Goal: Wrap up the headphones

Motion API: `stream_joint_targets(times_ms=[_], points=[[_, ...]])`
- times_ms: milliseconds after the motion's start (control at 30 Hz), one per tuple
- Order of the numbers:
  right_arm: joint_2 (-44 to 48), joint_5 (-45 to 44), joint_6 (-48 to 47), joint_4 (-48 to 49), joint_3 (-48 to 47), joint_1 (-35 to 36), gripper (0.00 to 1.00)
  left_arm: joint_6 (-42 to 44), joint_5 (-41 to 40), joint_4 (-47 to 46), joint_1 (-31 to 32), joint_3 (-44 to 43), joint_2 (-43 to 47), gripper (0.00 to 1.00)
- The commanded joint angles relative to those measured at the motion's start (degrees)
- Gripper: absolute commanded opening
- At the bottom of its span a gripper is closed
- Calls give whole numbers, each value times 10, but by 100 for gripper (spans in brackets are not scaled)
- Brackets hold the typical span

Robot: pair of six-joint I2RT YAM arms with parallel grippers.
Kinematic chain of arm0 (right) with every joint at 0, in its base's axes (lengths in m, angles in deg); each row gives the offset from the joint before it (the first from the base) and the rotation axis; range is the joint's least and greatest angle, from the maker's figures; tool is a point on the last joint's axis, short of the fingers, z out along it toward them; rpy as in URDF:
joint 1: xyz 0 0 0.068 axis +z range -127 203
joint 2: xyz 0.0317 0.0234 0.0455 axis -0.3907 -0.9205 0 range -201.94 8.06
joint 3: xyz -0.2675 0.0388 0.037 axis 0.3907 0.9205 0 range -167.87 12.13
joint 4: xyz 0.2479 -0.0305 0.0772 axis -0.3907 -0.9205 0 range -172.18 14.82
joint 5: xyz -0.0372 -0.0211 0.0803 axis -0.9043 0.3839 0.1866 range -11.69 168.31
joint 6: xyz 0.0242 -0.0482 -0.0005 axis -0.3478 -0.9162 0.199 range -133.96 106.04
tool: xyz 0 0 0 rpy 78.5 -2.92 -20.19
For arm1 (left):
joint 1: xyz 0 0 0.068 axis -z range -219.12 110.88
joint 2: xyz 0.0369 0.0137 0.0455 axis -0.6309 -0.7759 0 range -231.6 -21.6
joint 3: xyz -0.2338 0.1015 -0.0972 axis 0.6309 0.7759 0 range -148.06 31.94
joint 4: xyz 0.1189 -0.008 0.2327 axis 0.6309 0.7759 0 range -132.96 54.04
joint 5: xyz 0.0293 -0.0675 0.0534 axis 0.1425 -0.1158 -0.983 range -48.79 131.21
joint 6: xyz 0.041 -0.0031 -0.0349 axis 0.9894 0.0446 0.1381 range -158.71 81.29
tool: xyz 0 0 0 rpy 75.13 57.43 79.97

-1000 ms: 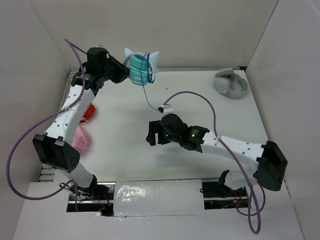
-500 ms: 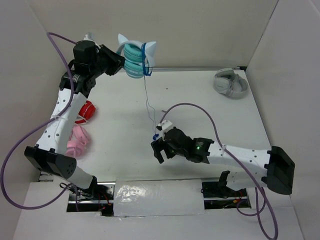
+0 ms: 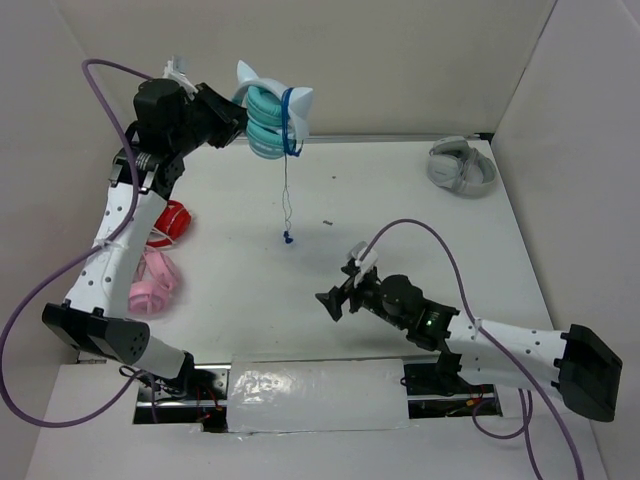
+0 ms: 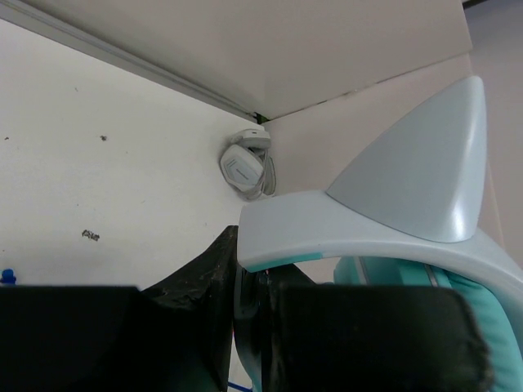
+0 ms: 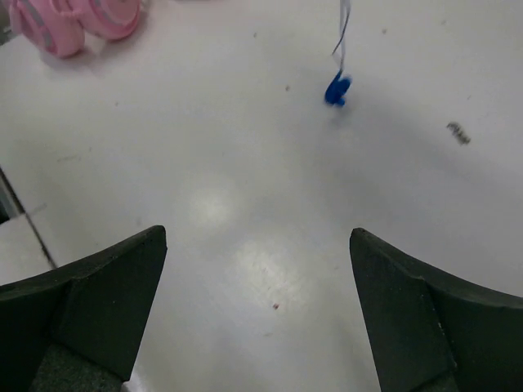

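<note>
Your left gripper (image 3: 238, 126) clamps the headphones (image 3: 268, 120) aloft over the table's (image 3: 400, 200) far-left corner, and their cable (image 3: 286, 185) dangles toward mid-table. Only the right wrist view shows its blue plug (image 5: 336, 90) close, ahead of your right gripper's (image 3: 333, 302) spread fingers and well apart from the pink headphones (image 5: 73, 20).

The teal headphones (image 4: 384, 220) spill past the left wrist view's right and bottom edges, their cups largely masked by the dark pads of the left gripper (image 4: 255, 343). From the right wrist, the top edge cuts the blue cable (image 5: 341, 24) above its plug (image 5: 336, 88) and the pink headphones (image 5: 73, 20) at far left. Overhead, the left arm (image 3: 116, 220) covers part of the red headphones (image 3: 174, 222); a dark speck (image 3: 327, 222) right of the plug is too small to identify.
</note>
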Motion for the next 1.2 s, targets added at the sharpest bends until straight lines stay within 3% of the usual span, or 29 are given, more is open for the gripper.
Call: stream_joint_targets(times_ms=[0, 233, 500, 567, 667, 700, 733, 933, 1033, 1167], points=[[-19, 42, -64, 172, -29, -56, 100, 8, 38, -65, -3, -38, 38, 0], [-182, 226, -73, 284, -97, -129, 100, 6, 60, -69, -1, -49, 47, 0], [-322, 362, -74, 276, -175, -120, 97, 10, 79, -47, 4, -92, 38, 0], [-358, 375, -50, 284, -183, -119, 87, 9, 87, -47, 5, -97, 40, 0], [-396, 401, -20, 308, -184, -132, 50, 16, 101, -52, 4, -104, 47, 0], [-408, 418, -20, 304, -184, -137, 7, 22, 102, -48, 4, -105, 52, 0], [-414, 436, -19, 302, -185, -150, 0, 22, 105, -52, 3, -105, 59, 0], [-415, 476, 12, 294, -187, -209, 0, 45, 177, -109, 0, -12, 123, 0], [-410, 507, 2, 200, -230, -271, 0, 84, 267, -139, 0, 31, 131, 0], [-411, 525, -55, -17, -335, -347, 0, 139, 437, -189, 3, 118, 125, 0]])
